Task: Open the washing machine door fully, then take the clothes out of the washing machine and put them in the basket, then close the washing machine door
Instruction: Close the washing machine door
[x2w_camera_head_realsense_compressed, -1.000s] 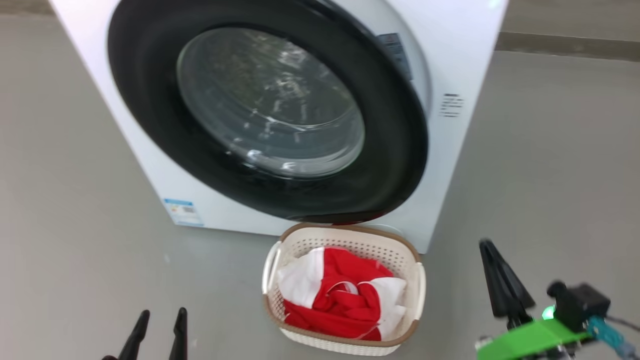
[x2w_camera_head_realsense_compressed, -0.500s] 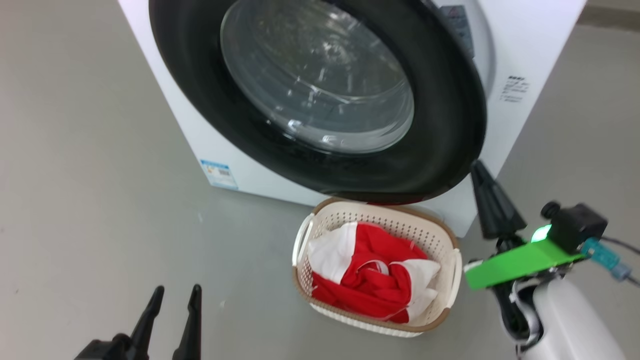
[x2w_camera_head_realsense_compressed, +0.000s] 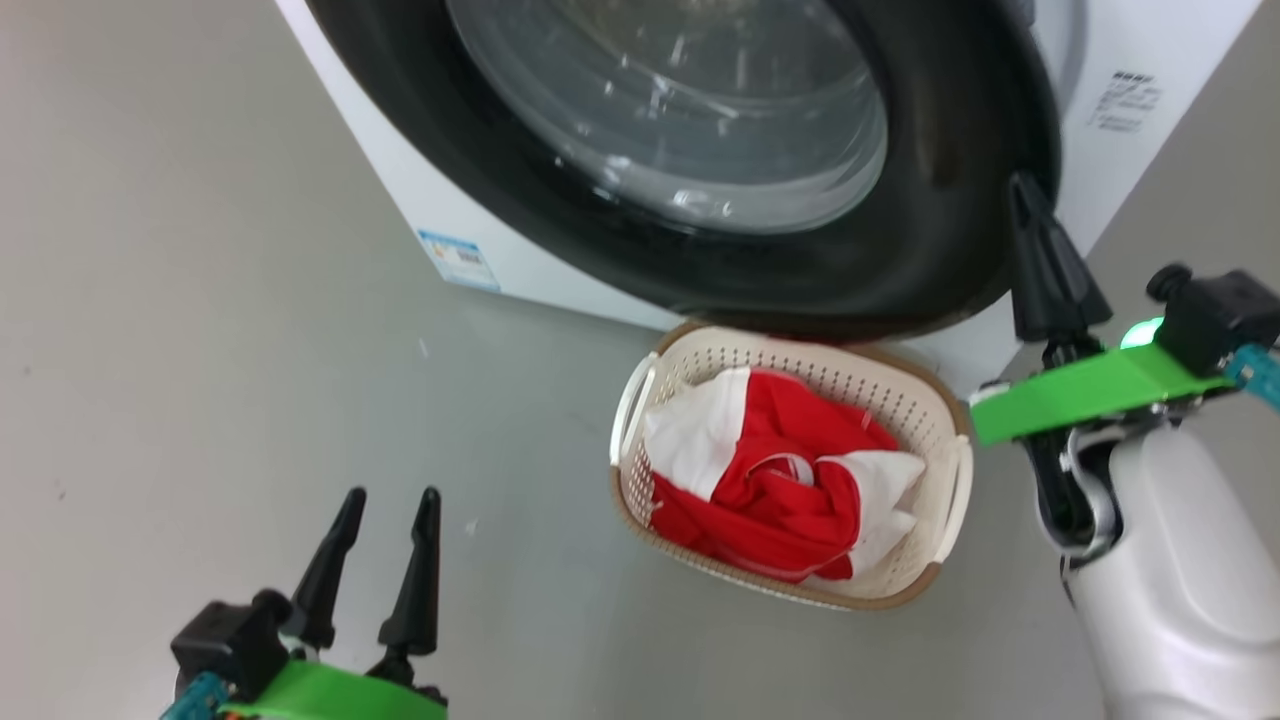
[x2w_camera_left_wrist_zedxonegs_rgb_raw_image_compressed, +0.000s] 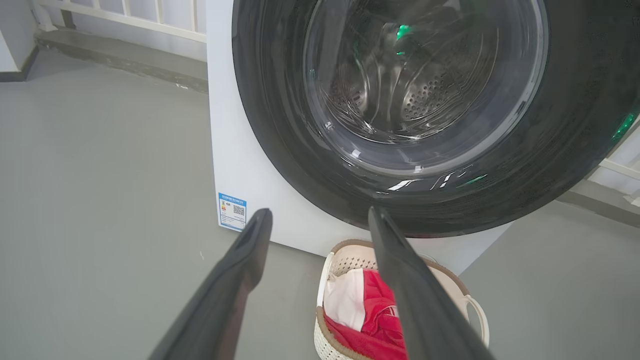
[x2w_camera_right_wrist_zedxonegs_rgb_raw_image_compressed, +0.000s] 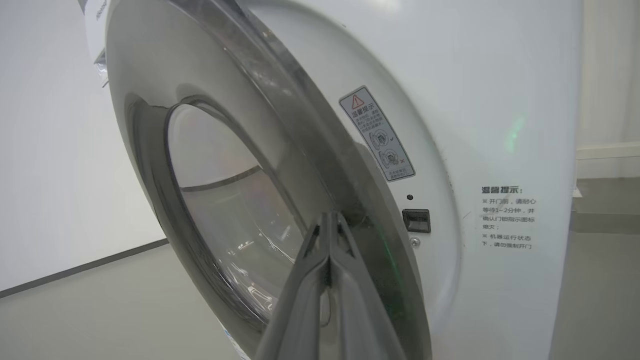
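The washing machine (x2w_camera_head_realsense_compressed: 1180, 40) is a white box, and its door (x2w_camera_head_realsense_compressed: 930, 270), black-rimmed with a glass bowl, stands a little ajar. On the floor just below the door's lower edge sits the cream basket (x2w_camera_head_realsense_compressed: 945, 420), with the red and white clothes (x2w_camera_head_realsense_compressed: 790, 490) bundled inside it. My right gripper (x2w_camera_head_realsense_compressed: 1022, 185) is shut, its tip at the door's right rim. In the right wrist view the right gripper's tip (x2w_camera_right_wrist_zedxonegs_rgb_raw_image_compressed: 330, 216) lies against the door (x2w_camera_right_wrist_zedxonegs_rgb_raw_image_compressed: 300, 125) near its free edge. My left gripper (x2w_camera_head_realsense_compressed: 390, 498) stands open over the floor, left of the basket.
Grey floor lies around the machine. The left wrist view has the left gripper (x2w_camera_left_wrist_zedxonegs_rgb_raw_image_compressed: 320, 215) open before the door (x2w_camera_left_wrist_zedxonegs_rgb_raw_image_compressed: 500, 200), with the basket (x2w_camera_left_wrist_zedxonegs_rgb_raw_image_compressed: 350, 246) and clothes (x2w_camera_left_wrist_zedxonegs_rgb_raw_image_compressed: 380, 315) below. A latch slot (x2w_camera_right_wrist_zedxonegs_rgb_raw_image_compressed: 416, 220) and a warning sticker (x2w_camera_right_wrist_zedxonegs_rgb_raw_image_compressed: 376, 135) mark the machine's front.
The head camera has shifted, so the whole picture moved. My shut right gripper has risen from beside the basket to the door's right rim. The left gripper stays open.
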